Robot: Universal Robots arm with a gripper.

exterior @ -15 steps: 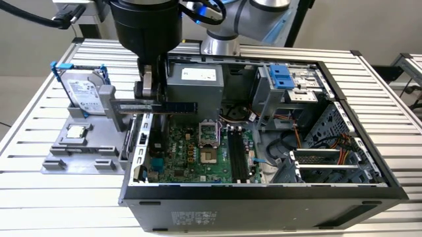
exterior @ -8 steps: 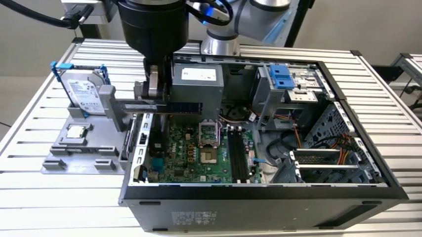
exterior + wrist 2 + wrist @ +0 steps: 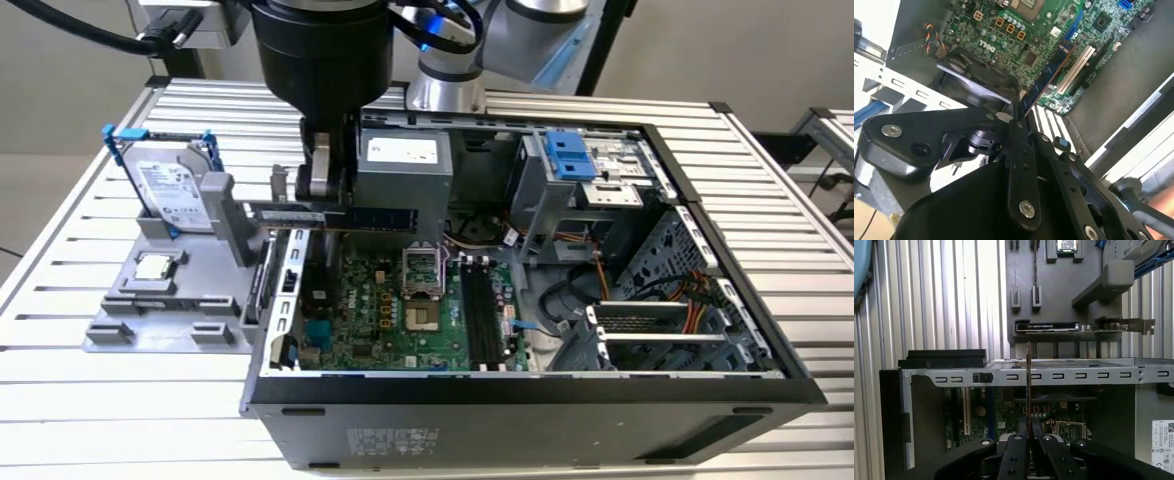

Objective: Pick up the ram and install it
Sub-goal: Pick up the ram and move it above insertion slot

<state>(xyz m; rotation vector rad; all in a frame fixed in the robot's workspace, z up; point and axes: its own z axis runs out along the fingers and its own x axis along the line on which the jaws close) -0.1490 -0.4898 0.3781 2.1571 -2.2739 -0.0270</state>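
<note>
The ram (image 3: pixel 380 217) is a long thin board held level above the open computer case, over the edge on the exterior view's left. My gripper (image 3: pixel 320 205) is shut on it near its middle. In the second wrist view the ram (image 3: pixel 1049 75) reaches out from the gripper (image 3: pixel 1016 117) over the green motherboard (image 3: pixel 1004 35). The first wrist view has the ram (image 3: pixel 1028 385) edge-on, rising from the shut gripper (image 3: pixel 1028 437). The motherboard (image 3: pixel 387 320) lies on the case floor, with its long black memory slots (image 3: pixel 478 315) below and to the exterior view's right of the ram.
A silver hard drive (image 3: pixel 171 190) in a blue-handled frame and a small square processor chip (image 3: pixel 156 266) sit on a grey fixture (image 3: pixel 160 335) on the exterior view's left. Inside the case are a power supply (image 3: pixel 400 160), a drive cage (image 3: pixel 587 165) and cables (image 3: pixel 641 290).
</note>
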